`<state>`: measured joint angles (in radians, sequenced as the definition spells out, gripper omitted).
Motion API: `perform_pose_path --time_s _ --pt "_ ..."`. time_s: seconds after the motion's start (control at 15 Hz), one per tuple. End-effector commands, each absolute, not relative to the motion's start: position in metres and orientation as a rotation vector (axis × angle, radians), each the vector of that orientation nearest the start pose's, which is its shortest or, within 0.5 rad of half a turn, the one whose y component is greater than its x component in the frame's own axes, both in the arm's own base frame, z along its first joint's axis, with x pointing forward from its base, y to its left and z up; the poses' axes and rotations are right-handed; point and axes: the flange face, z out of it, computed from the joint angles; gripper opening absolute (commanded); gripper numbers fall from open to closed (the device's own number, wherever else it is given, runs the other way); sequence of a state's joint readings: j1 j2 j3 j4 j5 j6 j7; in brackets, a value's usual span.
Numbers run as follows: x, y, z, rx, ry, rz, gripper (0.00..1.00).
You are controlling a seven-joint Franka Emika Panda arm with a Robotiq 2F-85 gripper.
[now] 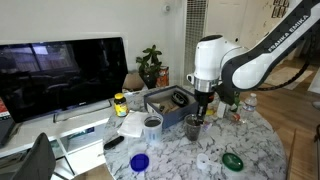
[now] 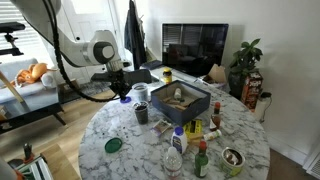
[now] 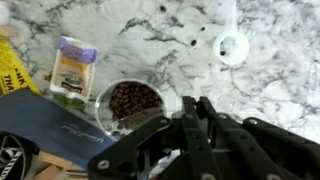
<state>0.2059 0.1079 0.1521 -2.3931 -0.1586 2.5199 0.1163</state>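
In the wrist view my gripper points down at the marble table, its two dark fingers drawn close together with something thin held between them. Just beside the fingertips stands a glass cup of coffee beans. A white spoon lies further off on the marble. In both exterior views the gripper hangs low over the round table, close above the dark cup.
A dark open box sits mid-table, a second glass beside it. A small packet lies near the cup. Green lid, blue lid, bottles, a TV and a plant stand around.
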Motion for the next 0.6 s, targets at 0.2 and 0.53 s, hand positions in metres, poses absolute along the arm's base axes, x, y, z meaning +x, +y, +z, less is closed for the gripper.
perform_pose_path --time_s 0.2,0.53 --pt "0.418 0.205 0.238 -3.057 -0.55 0.08 0.03" --pt "0.413 0.194 0.21 -3.05 -0.482 0.052 0.03"
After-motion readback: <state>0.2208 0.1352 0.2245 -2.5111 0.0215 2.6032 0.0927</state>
